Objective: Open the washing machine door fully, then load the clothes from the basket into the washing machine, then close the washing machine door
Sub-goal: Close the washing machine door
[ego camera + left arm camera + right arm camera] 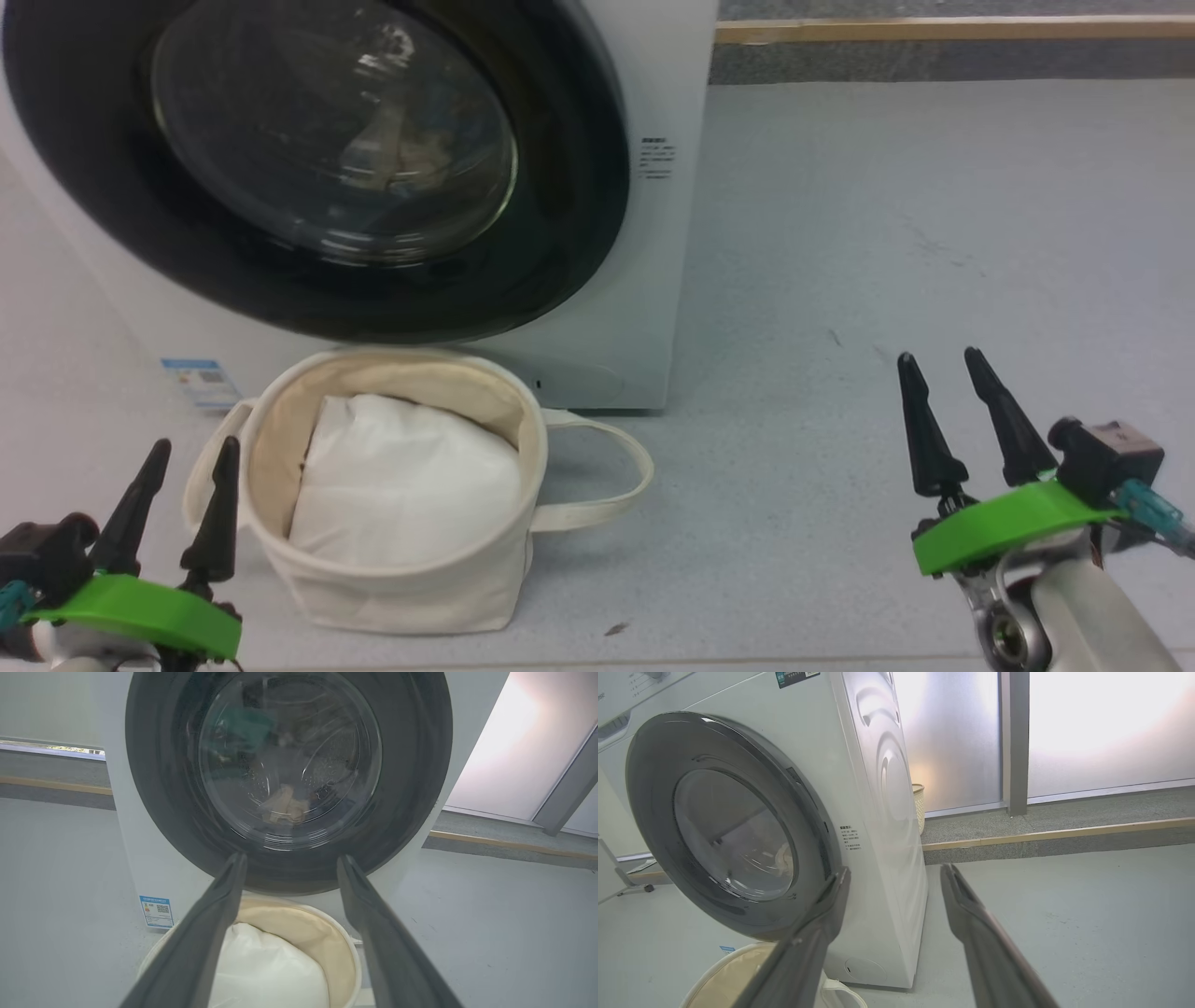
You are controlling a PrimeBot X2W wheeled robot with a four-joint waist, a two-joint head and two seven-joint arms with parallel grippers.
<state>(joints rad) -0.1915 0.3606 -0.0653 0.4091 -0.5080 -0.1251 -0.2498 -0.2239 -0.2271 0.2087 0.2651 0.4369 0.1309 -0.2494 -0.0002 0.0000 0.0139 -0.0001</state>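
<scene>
Head view puts the left gripper low at the near left of the floor, fingers spread and holding nothing, just beside the left wall of the basket. The right gripper hangs over bare floor well off to the right, fingers likewise spread and empty.

The washing machine door lies ahead of and above the left fingers, across the basket. From the right fingers it sits forward and to the left. So the left arm is the nearer one to both door and basket.

The door looks flat against the front of the washing machine, so I take it to be shut. Through the glass a pale bunch of the clothes rests low in the drum. The basket holds just white padding. I'd judge the loading done and little left to do.

As for writing, a blue sticker sits low on the machine's front left and short printed lines right of the door. Both are too small to read, and no brand is legible.
</scene>
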